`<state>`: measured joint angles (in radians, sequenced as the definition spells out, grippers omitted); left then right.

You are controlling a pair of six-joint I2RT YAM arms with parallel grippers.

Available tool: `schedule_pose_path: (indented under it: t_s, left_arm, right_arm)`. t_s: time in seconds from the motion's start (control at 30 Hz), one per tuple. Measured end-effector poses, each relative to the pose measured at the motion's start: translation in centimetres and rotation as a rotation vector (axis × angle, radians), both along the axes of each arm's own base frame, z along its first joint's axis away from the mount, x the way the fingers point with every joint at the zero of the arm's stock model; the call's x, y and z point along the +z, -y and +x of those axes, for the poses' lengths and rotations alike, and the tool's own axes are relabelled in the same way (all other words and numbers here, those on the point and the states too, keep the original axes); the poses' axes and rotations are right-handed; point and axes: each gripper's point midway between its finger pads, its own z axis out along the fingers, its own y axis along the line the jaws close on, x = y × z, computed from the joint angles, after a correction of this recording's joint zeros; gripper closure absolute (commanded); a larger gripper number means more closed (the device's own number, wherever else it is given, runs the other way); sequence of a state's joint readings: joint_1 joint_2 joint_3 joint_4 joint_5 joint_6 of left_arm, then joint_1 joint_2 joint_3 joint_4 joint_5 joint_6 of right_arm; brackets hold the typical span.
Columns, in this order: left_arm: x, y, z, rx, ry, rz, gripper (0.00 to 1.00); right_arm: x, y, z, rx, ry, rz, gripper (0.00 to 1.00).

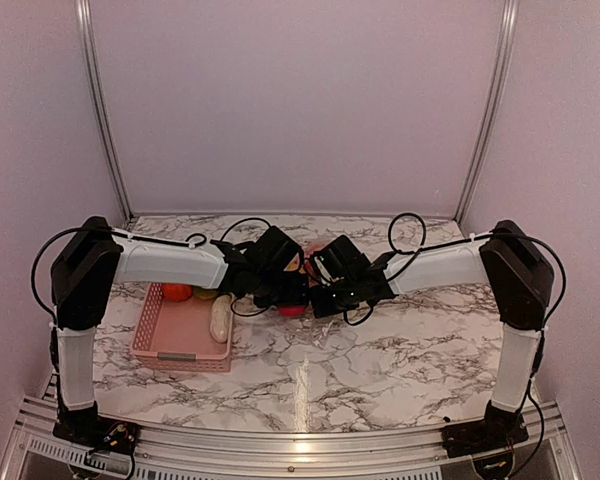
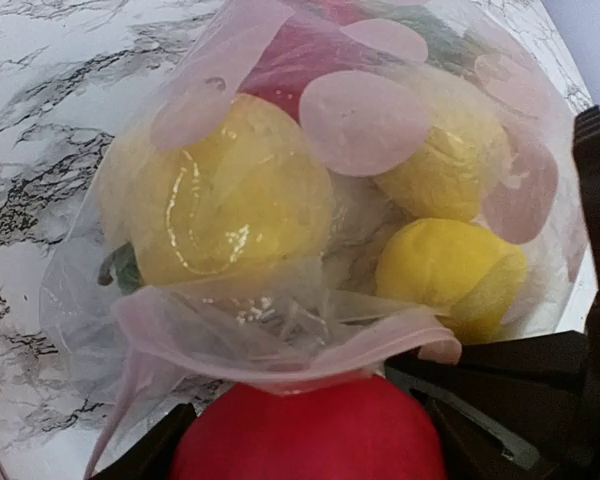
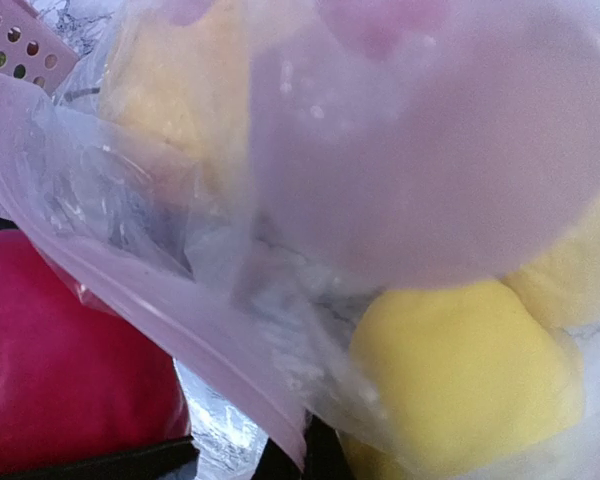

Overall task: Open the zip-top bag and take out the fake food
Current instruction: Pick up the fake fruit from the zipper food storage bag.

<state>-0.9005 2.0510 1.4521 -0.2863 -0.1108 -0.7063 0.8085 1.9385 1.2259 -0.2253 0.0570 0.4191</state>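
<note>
Judging from my screens, the opening part looks done: the zip-top bag point(image 2: 280, 335) lies at the middle of the counter point(image 1: 400, 360) with its mouth gaping toward my left hand point(image 1: 288, 295). That hand's fingers stand wide on either side of a red fruit point(image 2: 310, 440) at the bag's 6 o'clock, right at the mouth; whether they press it yet I cannot tell. My right hand point(image 1: 320, 288) is closed tight, and its wrist view shows the bag's film running down into its fingers, so I take it to be pinching the bag. At the bag's 8 o'clock the pink basket point(image 1: 180, 352) already holds an orange piece point(image 1: 176, 292) and a whitish piece point(image 1: 221, 316). Left to do: three yellow pieces point(image 2: 230, 195) sit inside, with something red at their 12 o'clock.
</note>
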Motion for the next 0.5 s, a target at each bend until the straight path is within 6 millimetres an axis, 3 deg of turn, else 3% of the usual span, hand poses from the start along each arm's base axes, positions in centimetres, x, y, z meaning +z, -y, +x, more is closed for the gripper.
schedule_pose_path:
  t_s: [0.27,0.5]
  left_arm:
    - [2.8,0.0,-0.7,-0.023,0.024,-0.041,0.38]
    - [3.8,-0.9,-1.6,-0.03,0.024,-0.047,0.38]
  right_arm:
    - [0.0,0.0,0.0,0.002,-0.002,0.002,1.0]
    - [0.1,0.0,-0.1,0.002,-0.002,0.003,1.0]
